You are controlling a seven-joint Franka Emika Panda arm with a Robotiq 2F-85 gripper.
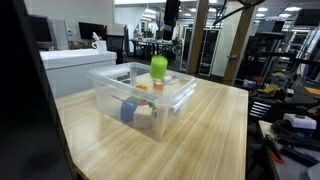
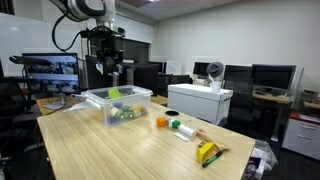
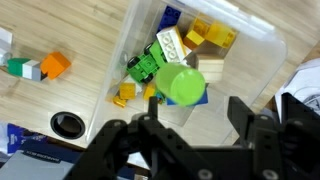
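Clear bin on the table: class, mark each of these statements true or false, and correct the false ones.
1. The clear bin stands on a wooden table. True.
2. The gripper is clamped on the green round thing. False: its jaws stand apart with nothing between them, and the green round thing is clear of them, at the bin.
3. An orange block lies on the table outside the bin. True.
4. The bin is empty. False: the wrist view shows yellow blocks and other coloured pieces inside it.

bin [image 1: 105, 95] top open, green obj [image 1: 158, 66] at rim, blocks [image 3: 210, 35] crowd btm
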